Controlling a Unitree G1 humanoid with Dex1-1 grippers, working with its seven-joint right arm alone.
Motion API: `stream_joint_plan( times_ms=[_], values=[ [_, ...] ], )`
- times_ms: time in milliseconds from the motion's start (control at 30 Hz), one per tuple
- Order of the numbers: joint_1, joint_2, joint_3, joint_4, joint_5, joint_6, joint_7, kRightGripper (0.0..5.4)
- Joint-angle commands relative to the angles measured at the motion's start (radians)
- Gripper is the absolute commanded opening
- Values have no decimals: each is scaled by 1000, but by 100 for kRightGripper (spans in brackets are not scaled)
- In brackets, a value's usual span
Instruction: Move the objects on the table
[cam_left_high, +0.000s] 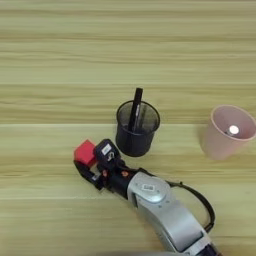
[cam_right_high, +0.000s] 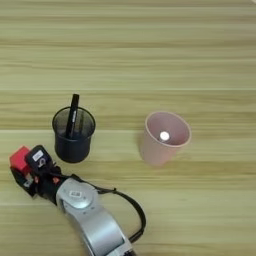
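A small red cube (cam_left_high: 84, 152) shows against the wooden table (cam_left_high: 60, 60) at the lower left of the mesh pen cup. My right gripper (cam_left_high: 89, 160) reaches in from the bottom right, and its two black fingers sit on either side of the cube, shut on it. One finger (cam_left_high: 105, 150) presses the cube's right side and the other (cam_left_high: 83, 171) lies along its near side. Whether the cube rests on the table or is lifted, I cannot tell. The black mesh pen cup (cam_left_high: 136, 131) stands upright just right of the gripper with a black pen (cam_left_high: 135, 107) leaning inside.
A pink cup (cam_right_high: 164, 139) stands upright to the right of the pen cup, with a small white thing (cam_right_high: 164, 135) inside. My silver forearm (cam_left_high: 167, 212) and a black cable (cam_left_high: 200, 197) cross the lower right of the table.
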Motion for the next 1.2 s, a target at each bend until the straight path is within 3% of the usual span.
stream_joint_plan(
  times_ms=[33, 567, 933, 1200],
  values=[
    [20, -16, -13, 59, -6, 32, -9, 271],
    [25, -18, -14, 53, -14, 25, -15, 415],
    [60, -50, -25, -17, -17, 35, -14, 522],
    [78, -67, -36, -36, -14, 38, -13, 536]
  ],
)
